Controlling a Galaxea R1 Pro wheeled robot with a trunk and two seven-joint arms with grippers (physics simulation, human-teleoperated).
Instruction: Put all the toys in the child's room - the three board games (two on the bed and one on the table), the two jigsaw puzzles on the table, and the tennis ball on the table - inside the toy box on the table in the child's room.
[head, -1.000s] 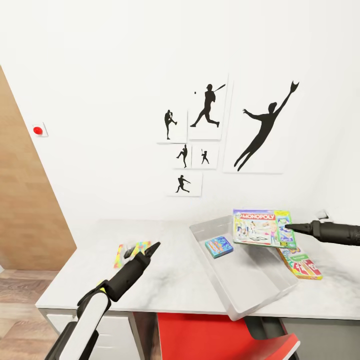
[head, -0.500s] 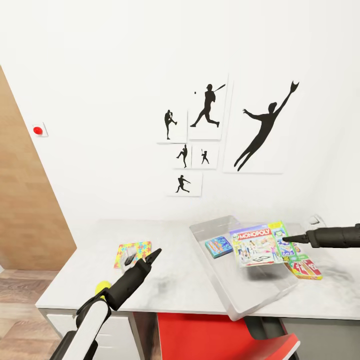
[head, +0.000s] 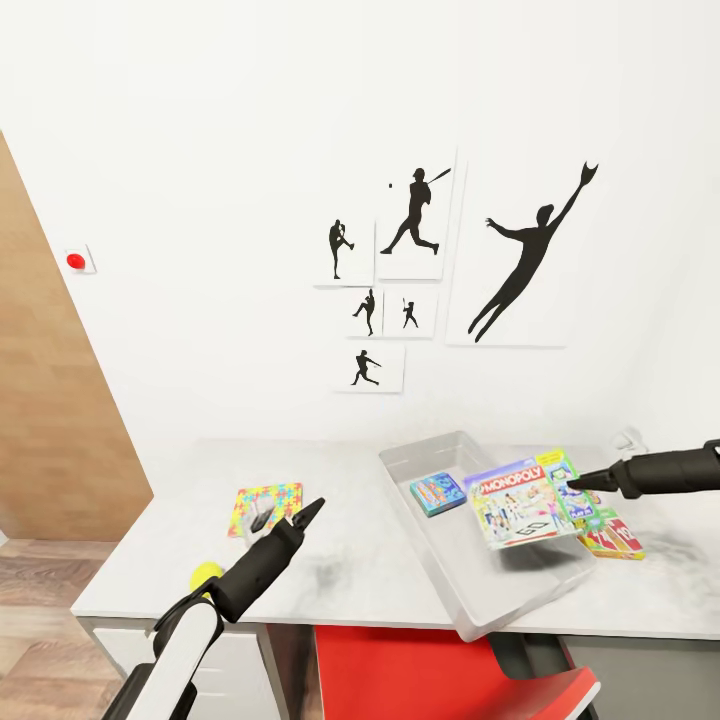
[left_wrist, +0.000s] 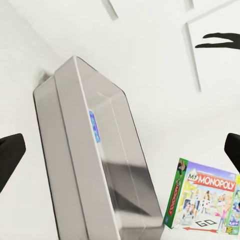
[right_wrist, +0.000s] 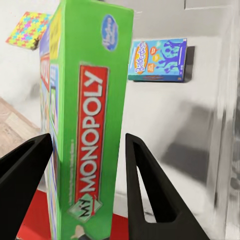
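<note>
Ahead of the left gripper (left_wrist: 120, 150), between its spread dark fingertips (left_wrist: 10, 155), stands the grey toy box (left_wrist: 95, 165), the Monopoly box (left_wrist: 202, 200) just beside it.

A child's room in a home: black athlete silhouette pictures (head: 440, 265) hang on the white wall above a light grey table (head: 350, 560), where a jigsaw puzzle (head: 265, 505) and a red card game sit, a brown wooden door (head: 50, 420) beside it.

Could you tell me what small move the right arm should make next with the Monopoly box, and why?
Probably keep the right claw closed and move the box further left and down into the toy box. The Monopoly box hangs tilted over the toy box, above its floor beside the small blue game, but it isn't down inside yet.
</note>
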